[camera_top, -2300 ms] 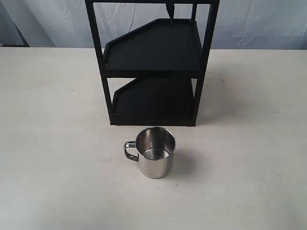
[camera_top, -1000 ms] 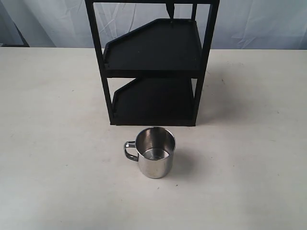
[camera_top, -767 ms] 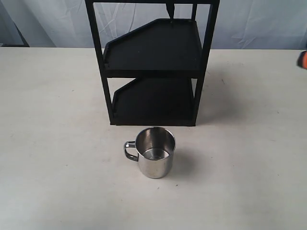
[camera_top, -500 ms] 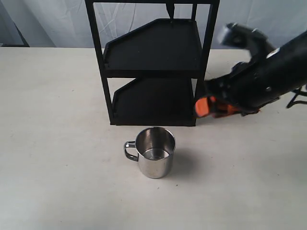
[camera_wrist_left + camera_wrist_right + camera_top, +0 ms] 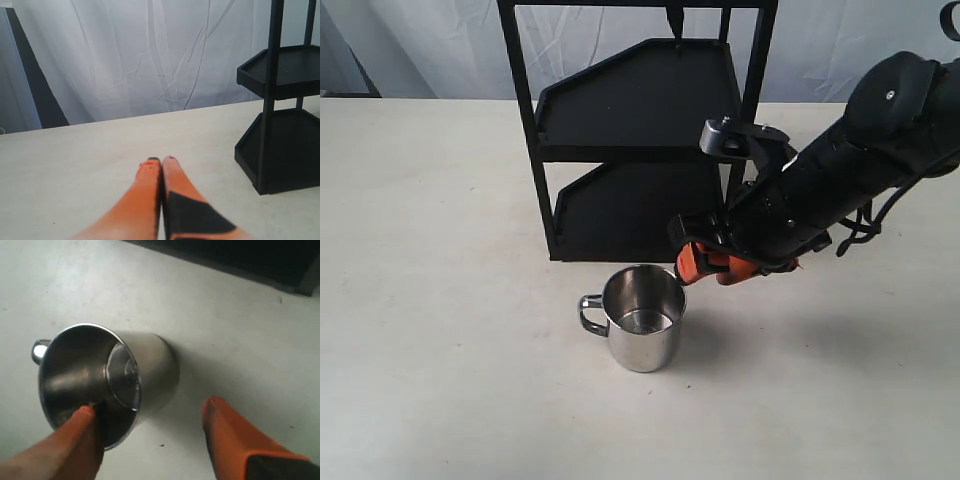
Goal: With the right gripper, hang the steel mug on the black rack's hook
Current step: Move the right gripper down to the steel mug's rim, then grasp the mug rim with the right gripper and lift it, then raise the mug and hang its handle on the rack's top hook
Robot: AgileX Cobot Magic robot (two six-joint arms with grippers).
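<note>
The shiny cylindrical steel mug [image 5: 642, 318] stands upright on the pale worktop [image 5: 440, 380], just in front of the tall matte black rack [image 5: 638, 130], its looped handle pointing left. The bulky black right gripper [image 5: 705, 263] hovers at the mug's right rim, jaws spread. The left gripper [image 5: 161, 161] has its orange jaws pressed together.

light: soft, even | shadows: faint; blur: right wrist view's near fingers [image 5: 235, 440]

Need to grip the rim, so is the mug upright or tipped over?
Upright: the mug stands on the table, mouth up, bottom visible inside.
</note>
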